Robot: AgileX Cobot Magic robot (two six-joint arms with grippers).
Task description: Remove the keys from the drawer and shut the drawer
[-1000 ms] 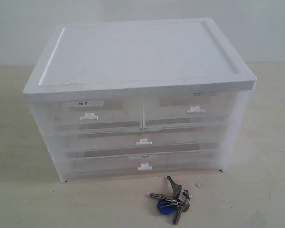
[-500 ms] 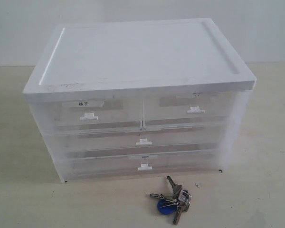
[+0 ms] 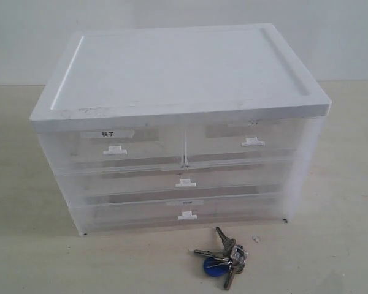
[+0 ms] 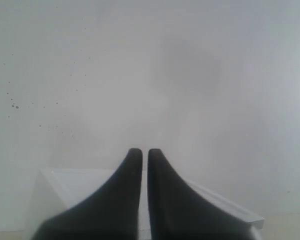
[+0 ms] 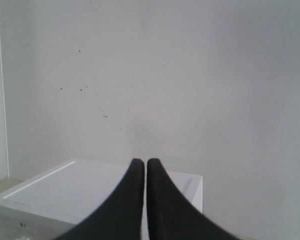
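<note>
One beige tabletop carries one white-topped cabinet of translucent plastic, standing mid-table with its back toward the far edge. It has four drawers, all pushed flush. Two are full-width drawers, stacked low. Above them sit a half-width drawer with a black-lettered label and, to its right, the half-width translucent drawer with a faint pale label.

There are two grippers. The left gripper and the right gripper each show two black fingers pressed nearly together, holding nothing, before a pale wall.

One small bunch of silver metal keys with a round blue fob lies out on the tabletop, just before the cabinet toward the near edge. Its long axis runs from the cabinet to that edge, with one key pointing leftward.

Nothing has shifted since a second ago.
</note>
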